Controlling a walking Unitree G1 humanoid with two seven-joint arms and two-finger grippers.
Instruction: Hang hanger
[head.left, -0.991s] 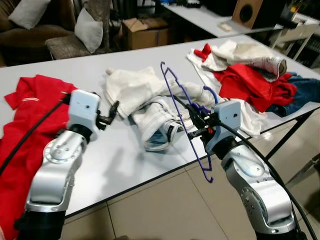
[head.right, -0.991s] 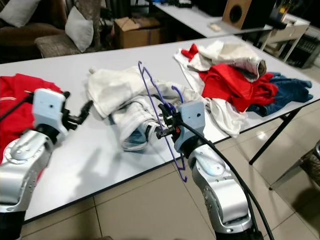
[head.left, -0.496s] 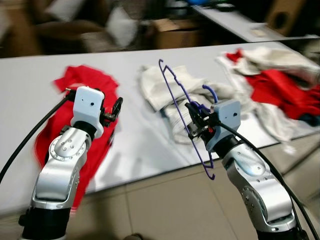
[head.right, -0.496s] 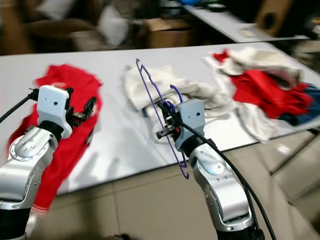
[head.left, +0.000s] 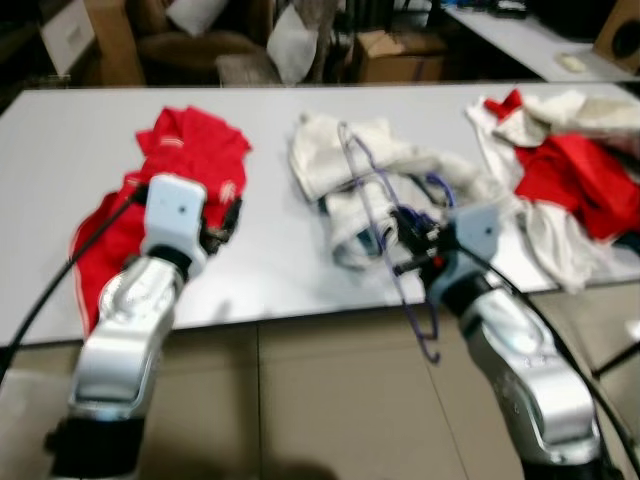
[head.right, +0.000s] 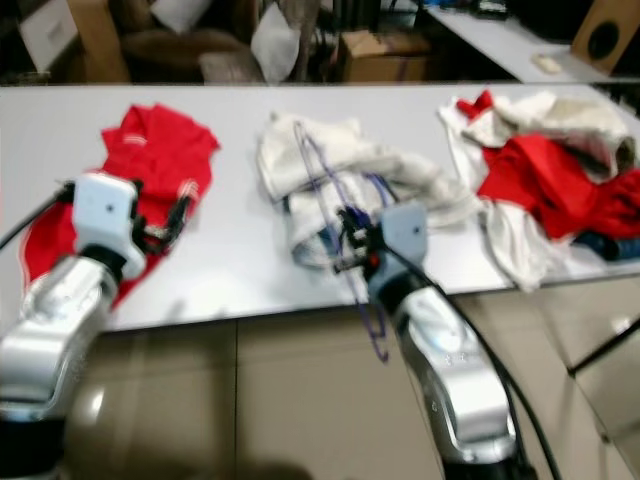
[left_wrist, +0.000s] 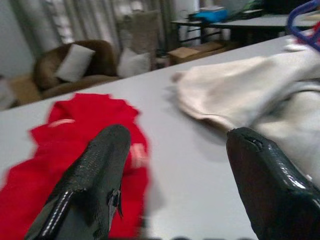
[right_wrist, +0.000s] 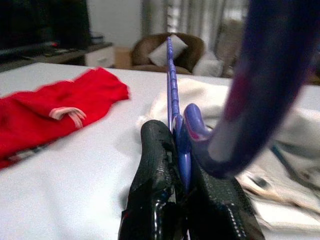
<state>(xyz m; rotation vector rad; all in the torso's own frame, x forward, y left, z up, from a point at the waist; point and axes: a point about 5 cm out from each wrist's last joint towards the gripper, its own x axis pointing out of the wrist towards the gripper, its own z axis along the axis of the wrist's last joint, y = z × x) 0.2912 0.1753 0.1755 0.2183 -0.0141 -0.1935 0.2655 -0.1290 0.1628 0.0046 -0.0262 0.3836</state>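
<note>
A purple plastic hanger (head.left: 375, 215) stands upright on edge at the table's near edge, with my right gripper (head.left: 408, 243) shut on its neck. In the right wrist view the two black fingers (right_wrist: 156, 165) pinch the hanger's neck (right_wrist: 182, 150) below its hook. My left gripper (head.left: 228, 218) is open, held over the near part of the table beside a red shirt (head.left: 170, 175). In the left wrist view its fingers (left_wrist: 95, 170) stand wide apart with nothing between them.
A long white table (head.left: 60, 150) carries a heap of white clothes (head.left: 370, 165) in the middle and a pile of red, white and blue garments (head.left: 570, 160) at the right. Sofa, cushions and cardboard boxes (head.left: 390, 55) stand behind. Tiled floor (head.left: 300, 400) lies in front.
The camera has swung and pulled back, so the table looks farther and more of the floor shows. Both grippers keep their hold and pose; the hanger stays in the right one.
</note>
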